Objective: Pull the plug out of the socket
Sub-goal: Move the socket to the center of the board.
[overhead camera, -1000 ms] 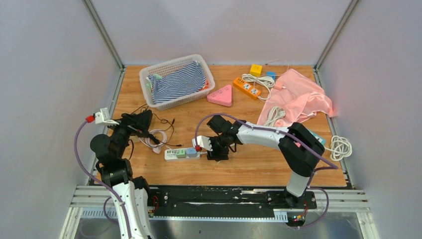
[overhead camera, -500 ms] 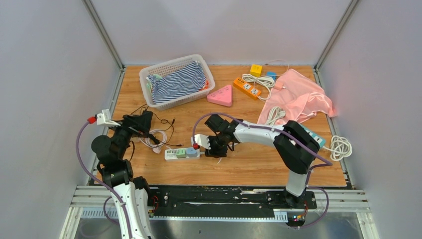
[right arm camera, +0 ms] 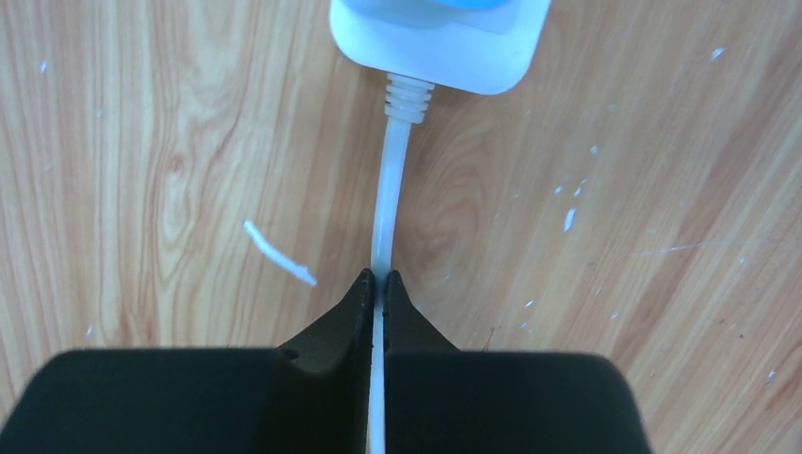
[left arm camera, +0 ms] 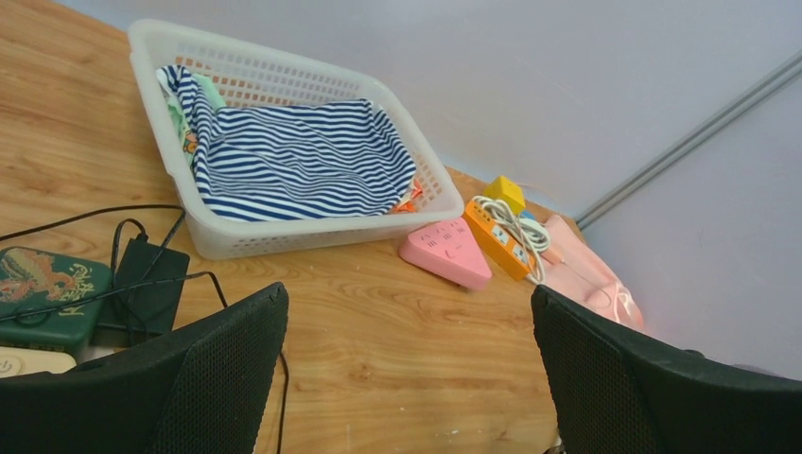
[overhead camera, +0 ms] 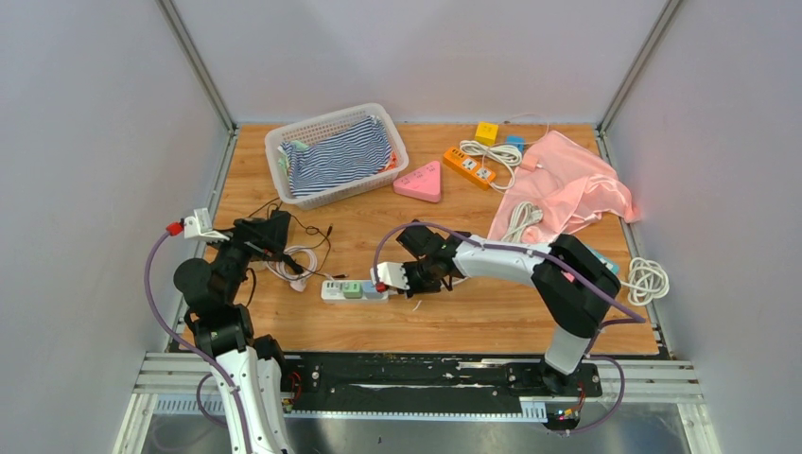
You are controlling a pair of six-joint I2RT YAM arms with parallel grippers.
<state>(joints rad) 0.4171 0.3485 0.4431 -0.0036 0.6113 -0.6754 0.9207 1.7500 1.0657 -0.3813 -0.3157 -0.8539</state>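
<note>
On the cord (right arm camera: 391, 180), right hand (right arm camera: 378, 277) has closed.

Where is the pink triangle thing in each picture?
Top external: pink triangle, back middle, just right of the white basket.
Left wrist: centre, right of that basket.
Right wrist: not in it.
Shared landmark: the white basket, in top and left-wrist views.

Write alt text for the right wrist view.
Two black fingers are shut on a thin white cord, just below where it enters the white power strip through a ribbed collar at the top edge. Beneath lies a wooden table flecked with white, one small white scrap left of the cord.
</note>
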